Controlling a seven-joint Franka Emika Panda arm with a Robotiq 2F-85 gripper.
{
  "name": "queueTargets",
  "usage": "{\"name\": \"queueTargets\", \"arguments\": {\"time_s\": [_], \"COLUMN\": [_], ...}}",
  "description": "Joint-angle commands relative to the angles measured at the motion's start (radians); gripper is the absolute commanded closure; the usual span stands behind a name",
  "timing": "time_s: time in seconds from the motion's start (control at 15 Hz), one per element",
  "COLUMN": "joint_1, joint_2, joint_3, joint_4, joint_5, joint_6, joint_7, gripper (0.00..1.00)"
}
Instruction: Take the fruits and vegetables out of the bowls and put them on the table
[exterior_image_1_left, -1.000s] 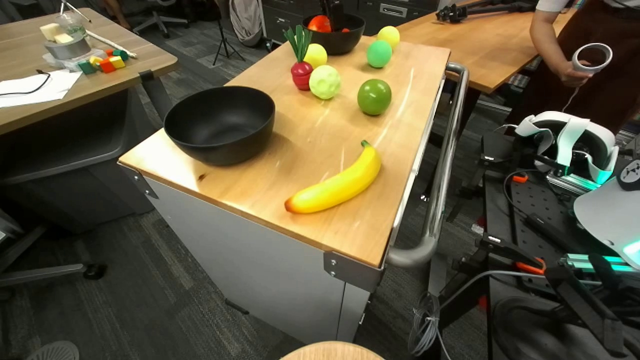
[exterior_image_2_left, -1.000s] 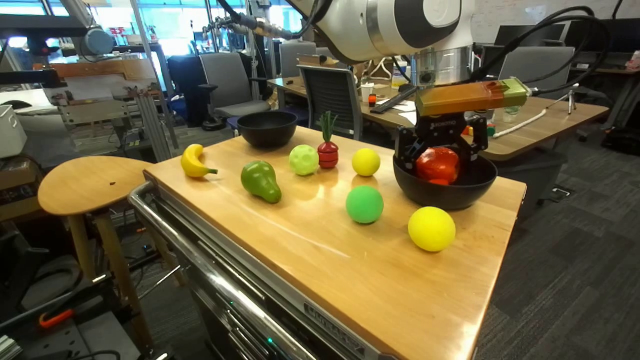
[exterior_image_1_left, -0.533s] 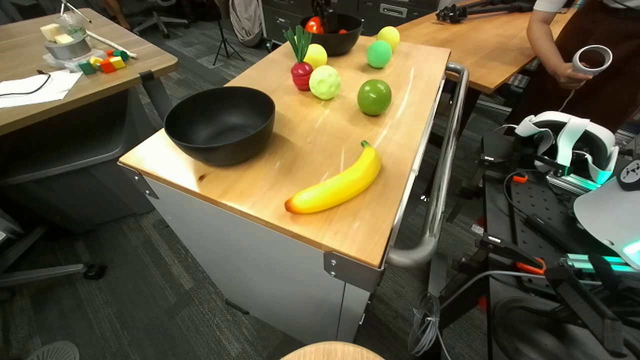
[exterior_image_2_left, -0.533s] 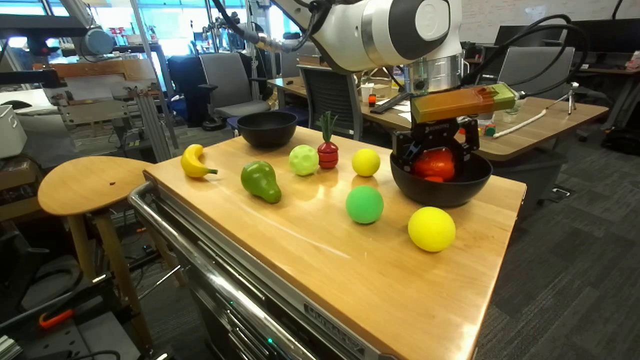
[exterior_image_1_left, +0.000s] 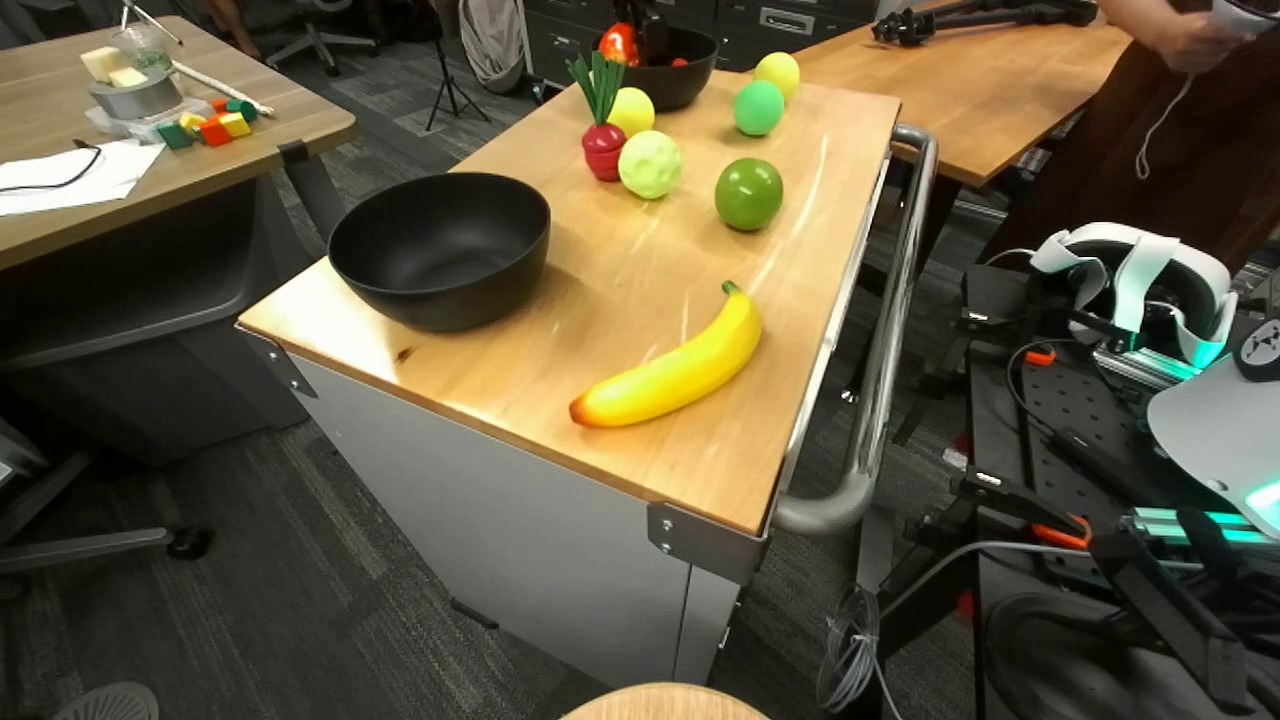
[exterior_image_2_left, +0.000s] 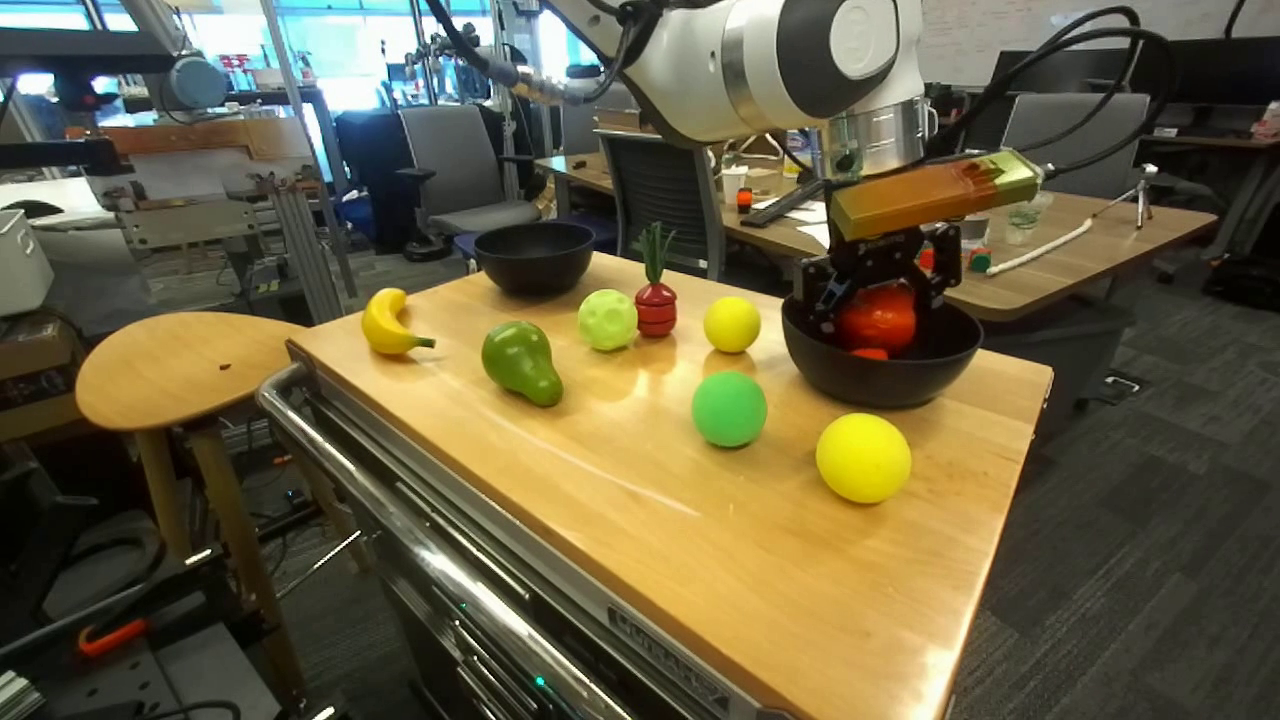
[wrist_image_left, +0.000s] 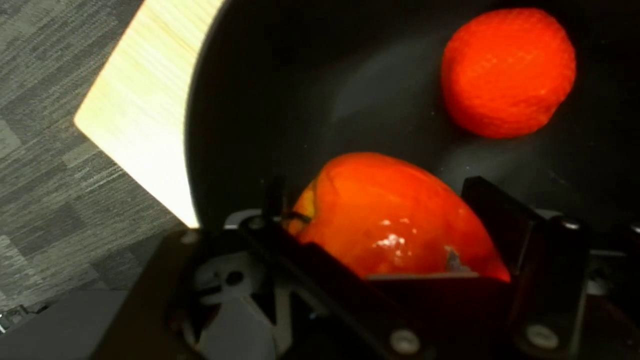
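Observation:
In both exterior views my gripper (exterior_image_2_left: 880, 315) reaches down into a black bowl (exterior_image_2_left: 880, 385) at the table's far end. A glossy red pepper (wrist_image_left: 390, 210) with a yellow patch lies between the fingers. The right finger (wrist_image_left: 492, 210) touches or nearly touches one end; the stem end is close by the left finger, and whether both press on it cannot be made out. A rounder orange-red fruit (wrist_image_left: 507, 72) rests in this bowl too. On the wooden table (exterior_image_2_left: 640, 490) lie a banana (exterior_image_1_left: 670, 375), a green pear-shaped piece (exterior_image_2_left: 520, 362), and several balls. Another black bowl (exterior_image_1_left: 440, 255) stands at the opposite end.
Closest to the gripper's bowl are a yellow ball (exterior_image_2_left: 863, 457) and a green ball (exterior_image_2_left: 729, 408). A red radish with leaves (exterior_image_2_left: 656, 310) stands beside a pale green ball (exterior_image_2_left: 608, 320). A metal bar handle (exterior_image_1_left: 890, 330) runs along one table side.
The fingers have drawn closer together around the red pepper, which has shifted and turned slightly. The gripper has tilted a little. The bowl under it has slid slightly.

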Motion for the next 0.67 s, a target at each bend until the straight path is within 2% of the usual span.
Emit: {"name": "queueTargets", "arguments": {"time_s": [0.0,0.2,0.33,0.47,0.6], "joint_1": [-0.022,-0.042,-0.070,-0.099,-0.091], "joint_2": [-0.155,-0.304,-0.398,-0.499,-0.599], "joint_3": [0.008,0.029,0.068,0.119,0.128], "joint_4": [-0.132,-0.279,-0.368,-0.468,-0.573], "joint_5": [-0.017,-0.004,0.062,0.205,0.360], "joint_6": [0.080,0.231,0.283,0.247,0.164], "joint_7": [-0.067,-0.182,-0.305,-0.461,-0.597], "gripper": [0.41,0.41,0.41,0.41,0.41]}}
